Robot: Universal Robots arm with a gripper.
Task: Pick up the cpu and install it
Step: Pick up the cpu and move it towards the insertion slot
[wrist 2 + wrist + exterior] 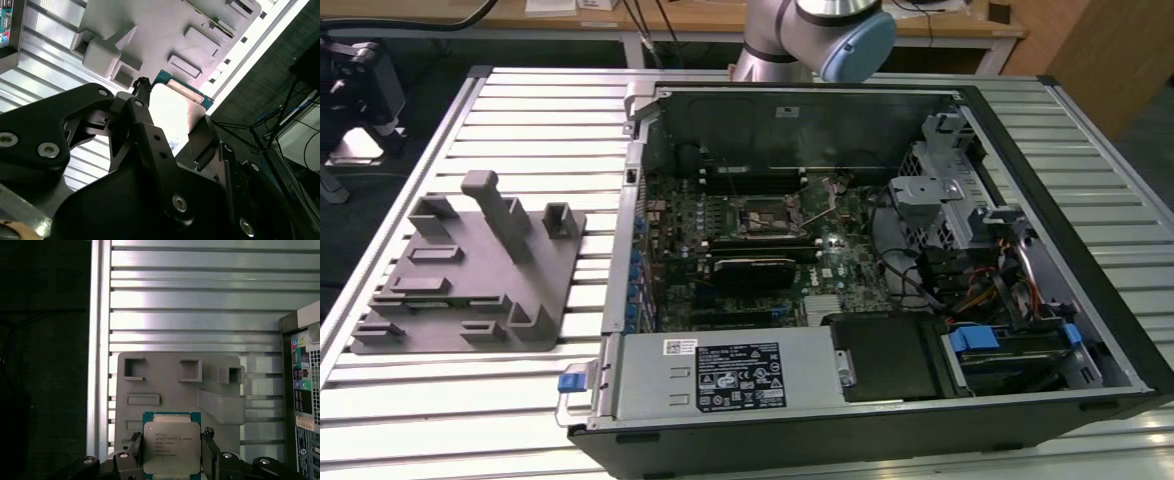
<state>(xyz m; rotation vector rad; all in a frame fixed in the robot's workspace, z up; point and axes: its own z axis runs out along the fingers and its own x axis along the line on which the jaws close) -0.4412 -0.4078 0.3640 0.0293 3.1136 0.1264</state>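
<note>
End effector [172, 105] closest to lens in second wrist view: black fingers [145, 125] clamped on two opposite edges of cpu [171, 447]. Chip sits flat in the grip, metal top and green rim facing the first wrist view. It hangs above grey tray [170, 380] on slatted surface [190, 305]. Pick looks done, install not. Socket [751, 218] lies inside open computer case [801, 125], beside tray. Judged: seating wants level, square alignment and gentle contact.
</note>
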